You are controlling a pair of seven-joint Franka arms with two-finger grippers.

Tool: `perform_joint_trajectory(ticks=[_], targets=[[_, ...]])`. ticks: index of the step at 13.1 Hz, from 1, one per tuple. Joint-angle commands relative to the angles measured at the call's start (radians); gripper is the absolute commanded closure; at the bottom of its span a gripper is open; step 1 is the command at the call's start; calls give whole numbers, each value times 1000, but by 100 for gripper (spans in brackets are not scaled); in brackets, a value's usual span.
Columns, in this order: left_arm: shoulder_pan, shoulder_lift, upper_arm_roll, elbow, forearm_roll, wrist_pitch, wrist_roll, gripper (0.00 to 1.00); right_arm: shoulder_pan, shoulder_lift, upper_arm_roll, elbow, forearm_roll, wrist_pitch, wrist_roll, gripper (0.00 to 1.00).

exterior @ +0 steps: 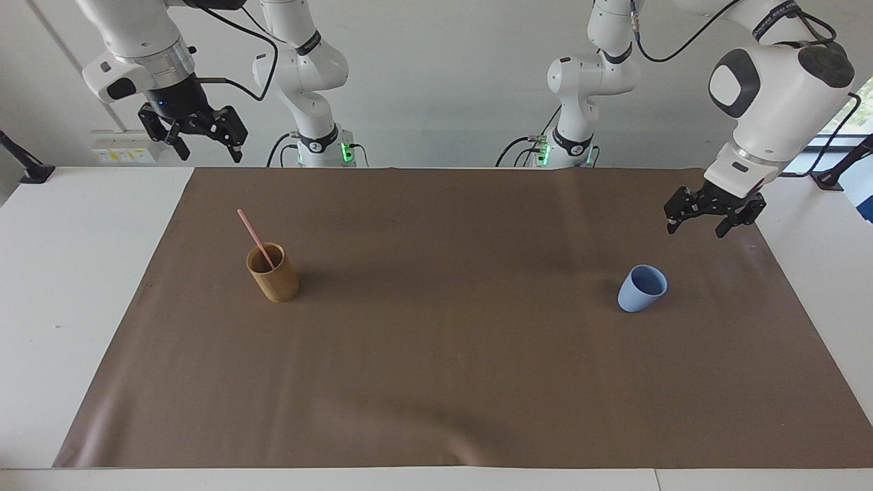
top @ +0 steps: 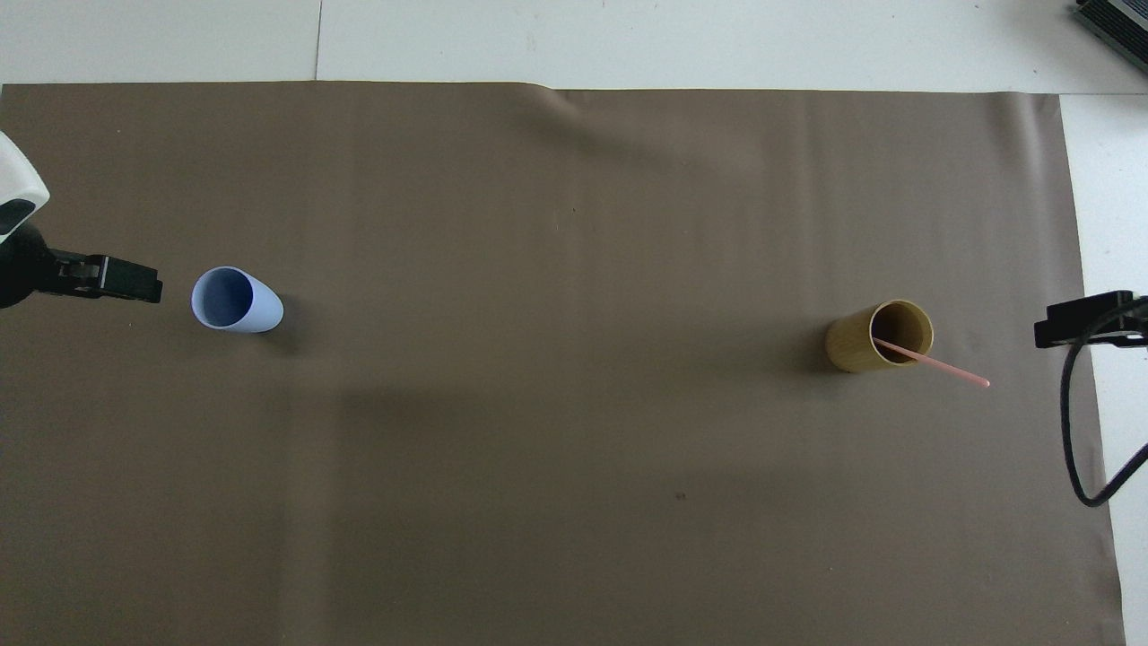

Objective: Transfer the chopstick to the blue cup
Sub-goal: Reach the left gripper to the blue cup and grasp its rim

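The pale-pink chopstick [exterior: 249, 230] stands slanted in the tan bamboo-like cup [exterior: 273, 275] toward the right arm's end of the mat, its upper half sticking out; both also show in the overhead view, the chopstick [top: 942, 366] and the tan cup [top: 861, 341]. The light-blue cup [exterior: 642, 289] stands empty toward the left arm's end and shows in the overhead view too [top: 236, 301]. My left gripper [exterior: 695, 229] is open in the air over the mat's edge beside the blue cup [top: 143, 280]. My right gripper [exterior: 208, 155] is open, high over the table's edge [top: 1081, 321].
A brown mat [exterior: 436, 382] covers most of the white table [exterior: 61, 286]. A black cable [top: 1072, 431] hangs from the right arm over the mat's end. A dark device corner [top: 1117, 22] lies at the table's corner farthest from the robots.
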Motion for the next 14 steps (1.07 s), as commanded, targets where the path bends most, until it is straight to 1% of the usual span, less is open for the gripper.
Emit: perform_joint_trajectory(ticks=[1, 3, 6, 8, 13, 14], targets=[[11, 65, -10, -21, -3, 107, 17, 0, -2, -25, 0, -29, 8, 4, -24, 0], [20, 136, -10, -21, -3, 174, 17, 0, -2, -25, 0, -33, 8, 6, -25, 0], [25, 177, -10, -23, -19, 214, 39, 0, -2, -26, 0, -35, 8, 6, -60, 0], [34, 188, -10, -50, -58, 248, 54, 0, -2, -26, -1, -41, 8, 6, -79, 0], [33, 188, -11, -147, -61, 323, 77, 0, -2, -34, 0, -47, 8, 6, -81, 0], [33, 188, -11, -162, -61, 329, 79, 5, -2, -35, 0, -47, 8, 6, -81, 0]])
